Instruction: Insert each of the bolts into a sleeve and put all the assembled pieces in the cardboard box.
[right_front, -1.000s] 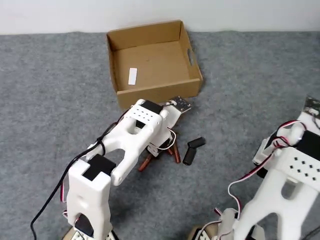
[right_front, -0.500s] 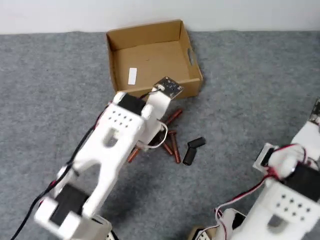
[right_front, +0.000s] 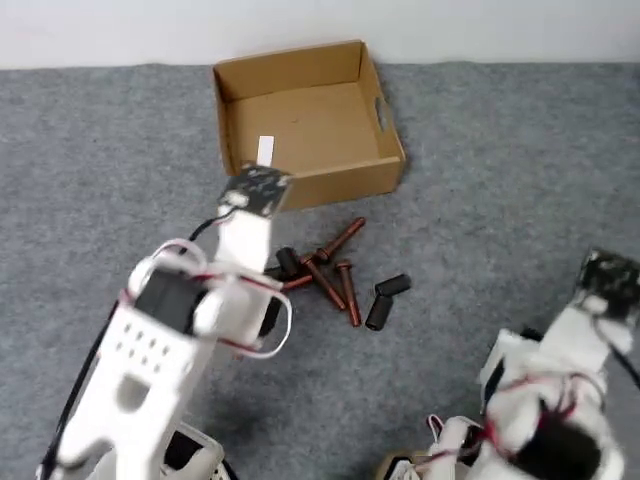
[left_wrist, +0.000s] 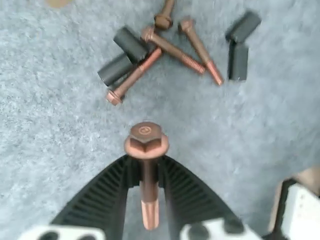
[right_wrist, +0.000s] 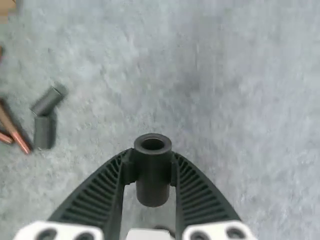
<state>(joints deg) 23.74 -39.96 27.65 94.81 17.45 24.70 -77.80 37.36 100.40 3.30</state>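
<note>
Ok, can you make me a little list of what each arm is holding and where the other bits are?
left fingers: shut on a copper bolt
right fingers: shut on a black sleeve
loose bolts: four, heaped on the grey carpet
loose sleeves: four, two among the bolts, two just beside them
cardboard box: open, beyond the heap
</note>
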